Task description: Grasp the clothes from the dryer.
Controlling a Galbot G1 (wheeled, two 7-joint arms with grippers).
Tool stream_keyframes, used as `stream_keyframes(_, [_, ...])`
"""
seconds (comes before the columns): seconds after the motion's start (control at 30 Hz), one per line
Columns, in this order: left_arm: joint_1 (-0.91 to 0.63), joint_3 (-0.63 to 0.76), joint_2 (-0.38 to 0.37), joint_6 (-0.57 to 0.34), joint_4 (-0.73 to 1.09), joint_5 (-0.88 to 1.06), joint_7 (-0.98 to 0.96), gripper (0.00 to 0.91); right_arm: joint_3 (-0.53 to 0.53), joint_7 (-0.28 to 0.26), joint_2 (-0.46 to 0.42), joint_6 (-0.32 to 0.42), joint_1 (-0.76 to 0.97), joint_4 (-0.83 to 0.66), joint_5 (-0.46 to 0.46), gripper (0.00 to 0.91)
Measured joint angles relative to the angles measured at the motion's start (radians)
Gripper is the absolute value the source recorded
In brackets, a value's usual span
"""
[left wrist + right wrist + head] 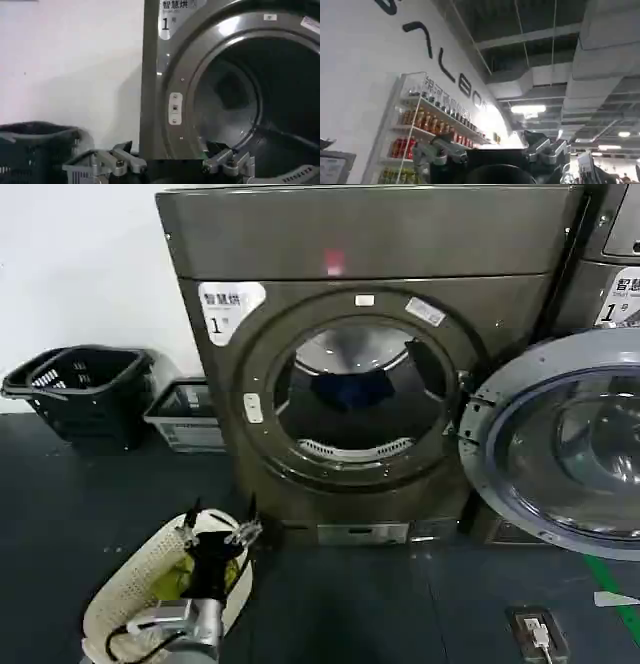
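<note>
Clothes (pixel 350 389) sit as a dark blue bundle deep inside the dryer (pixel 360 364), at the back of the drum, behind the round mouth. Door (pixel 560 444) swung open to the right of the mouth. Left claw (pixel 217 534) is low in front of the dryer, below and left of the mouth, over a white basket (pixel 120 594) with yellow-green cloth (pixel 175 579); fingers spread apart, empty. Clothes lie up, forward and right of it. Right claw (pixel 490 152) points at the ceiling, fingers apart, well off the dryer; left arm likely reaches in.
</note>
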Motion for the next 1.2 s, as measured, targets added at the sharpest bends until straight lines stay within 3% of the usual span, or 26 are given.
stream_keyframes(0.5, [0.008,0.006,-0.018,-0.044,-0.014,0.037,0.029,0.907,-0.02,0.011,0.001,0.043,0.008,0.013,0.034,0.907])
stream_keyframes(1.2, [-0.004,0.009,-0.025,-0.054,0.002,0.043,0.037,0.907,-0.028,0.004,-0.003,0.05,0.016,0.014,0.04,0.907])
